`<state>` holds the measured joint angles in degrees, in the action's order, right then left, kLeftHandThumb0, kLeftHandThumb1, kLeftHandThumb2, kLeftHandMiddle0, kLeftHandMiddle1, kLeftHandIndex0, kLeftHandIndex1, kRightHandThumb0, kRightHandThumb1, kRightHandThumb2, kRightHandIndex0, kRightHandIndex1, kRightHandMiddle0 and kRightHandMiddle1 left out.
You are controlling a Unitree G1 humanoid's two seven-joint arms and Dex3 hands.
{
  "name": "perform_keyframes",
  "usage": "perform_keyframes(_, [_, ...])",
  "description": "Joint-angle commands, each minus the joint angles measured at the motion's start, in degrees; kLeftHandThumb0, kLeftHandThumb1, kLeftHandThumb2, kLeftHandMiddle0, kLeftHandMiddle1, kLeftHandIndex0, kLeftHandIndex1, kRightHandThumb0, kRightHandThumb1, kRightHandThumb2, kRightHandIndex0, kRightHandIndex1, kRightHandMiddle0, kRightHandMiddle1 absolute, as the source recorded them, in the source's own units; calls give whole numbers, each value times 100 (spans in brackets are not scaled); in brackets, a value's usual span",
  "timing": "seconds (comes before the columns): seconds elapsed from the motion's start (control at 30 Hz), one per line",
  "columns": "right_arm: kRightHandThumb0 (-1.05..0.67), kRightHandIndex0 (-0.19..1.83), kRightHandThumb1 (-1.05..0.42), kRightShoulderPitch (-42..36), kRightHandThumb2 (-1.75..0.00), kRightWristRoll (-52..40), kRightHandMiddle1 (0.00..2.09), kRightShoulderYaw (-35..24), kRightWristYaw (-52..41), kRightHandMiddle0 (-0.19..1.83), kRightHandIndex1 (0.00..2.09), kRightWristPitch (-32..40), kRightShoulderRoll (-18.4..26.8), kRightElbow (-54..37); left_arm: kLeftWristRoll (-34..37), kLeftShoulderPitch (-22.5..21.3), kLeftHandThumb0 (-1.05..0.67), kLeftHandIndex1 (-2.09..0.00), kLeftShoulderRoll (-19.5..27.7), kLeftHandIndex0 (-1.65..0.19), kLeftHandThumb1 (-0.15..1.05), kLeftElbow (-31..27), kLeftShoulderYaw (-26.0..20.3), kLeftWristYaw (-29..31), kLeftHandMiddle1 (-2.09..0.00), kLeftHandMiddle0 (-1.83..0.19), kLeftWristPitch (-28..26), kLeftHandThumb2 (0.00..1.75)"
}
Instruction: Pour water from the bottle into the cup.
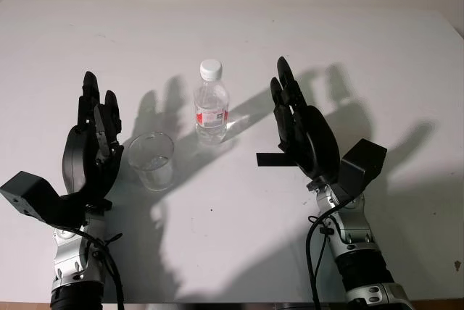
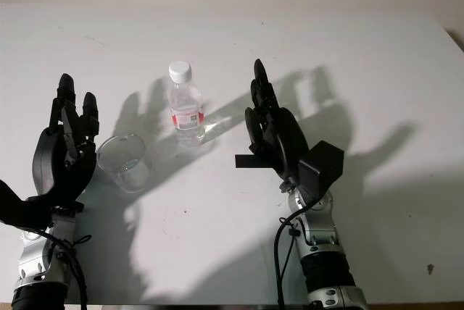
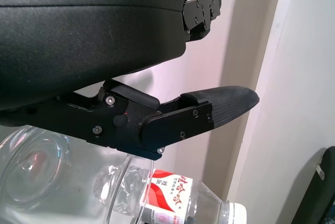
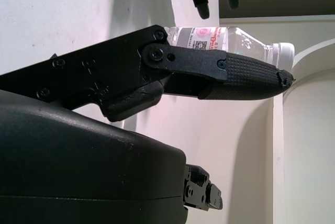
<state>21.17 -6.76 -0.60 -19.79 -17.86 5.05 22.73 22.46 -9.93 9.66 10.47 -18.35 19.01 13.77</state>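
Bottle (image 1: 211,105) with red-white label, lettering unreadable, beside cup (image 1: 152,160)

White table (image 1: 406,71) w/ dark speck near its right front edge.

bottle (image 1: 212,111): clear, white cap, red-white label | cup (image 1: 152,160): clear | table (image 1: 377,64): white
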Motion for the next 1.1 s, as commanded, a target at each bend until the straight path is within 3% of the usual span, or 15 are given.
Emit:
perform_keyframes(0.0, [-93,-19,-105,-38,-61,17,0,26,-27,-19,0,-24,24,-68,-12,174,-71,0,-14,19,105,-178,16,-39,0,19,-45,66])
perform_keyframes(0.1, [-93,-19,-105,28,-56,-25,0,33,-88,-19,0,-66,-12,89,-20,234,-70,0,-35,19,105,-277,42,-115,0,19,-132,65])
perform_keyframes(0.37, [-104,-19,-101,375,-9,-54,0,61,-250,-19,0,-205,-135,714,-74,48,-70,0,21,19,105,-33,71,-105,0,19,-128,67])
perform_keyframes(1.07, [-100,-19,-93,2535,-5,290,0,102,-277,-19,0,-596,-489,2922,-23,-107,-71,0,-49,19,105,128,40,-105,0,19,1,66])
